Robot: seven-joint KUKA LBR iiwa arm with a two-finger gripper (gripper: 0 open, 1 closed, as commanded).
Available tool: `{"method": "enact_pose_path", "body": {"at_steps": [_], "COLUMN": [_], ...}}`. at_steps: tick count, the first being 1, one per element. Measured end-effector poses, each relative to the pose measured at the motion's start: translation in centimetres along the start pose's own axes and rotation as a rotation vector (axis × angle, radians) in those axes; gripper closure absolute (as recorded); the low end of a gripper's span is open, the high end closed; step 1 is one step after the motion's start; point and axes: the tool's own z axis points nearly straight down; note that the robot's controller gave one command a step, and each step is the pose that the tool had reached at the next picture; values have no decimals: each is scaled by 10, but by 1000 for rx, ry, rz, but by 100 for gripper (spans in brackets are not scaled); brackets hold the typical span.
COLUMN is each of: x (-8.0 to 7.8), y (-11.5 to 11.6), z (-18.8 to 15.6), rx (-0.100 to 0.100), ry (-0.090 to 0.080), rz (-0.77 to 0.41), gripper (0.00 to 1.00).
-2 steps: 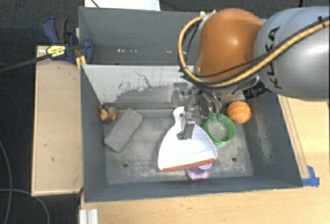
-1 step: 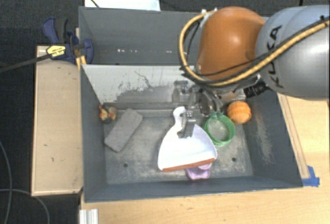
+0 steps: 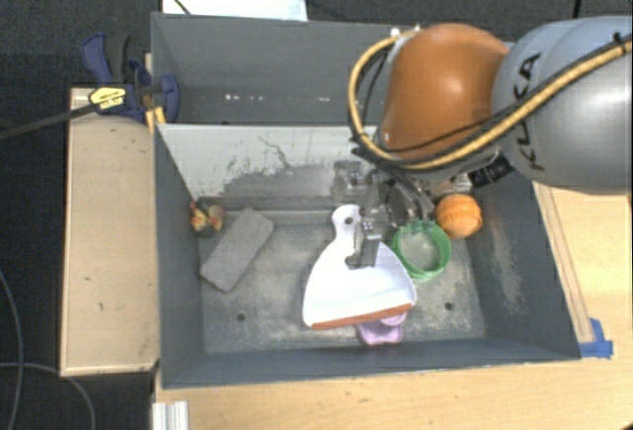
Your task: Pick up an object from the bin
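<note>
Gripper (image 3: pixel 364 242) low at frame centre, over handle of white scoop (image 3: pixel 351 298); claw state: cannot tell. Likely grasp step. Next: secure handle, lift clear of green ring (image 3: pixel 431 261).

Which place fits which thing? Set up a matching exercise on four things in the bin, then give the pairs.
Things: 1 grey block; 2 orange ball; 3 green ring; 4 purple piece.
Places: A between ball and white scoop; B left of the floor; C under the scoop's front edge; D nearest the right wall.
Pairs: 1-B, 2-D, 3-A, 4-C.
</note>
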Motion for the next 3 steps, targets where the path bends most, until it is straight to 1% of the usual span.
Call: {"method": "enact_pose_path", "body": {"at_steps": [1, 2, 3], "x": [6, 12, 24], "y": [-52, -82, -41], "z": [65, 101, 100], "rx": [1, 2, 1], "ry": [2, 5, -3], "rz": [-240, -203, -369], "gripper": [0, 0, 0]}}
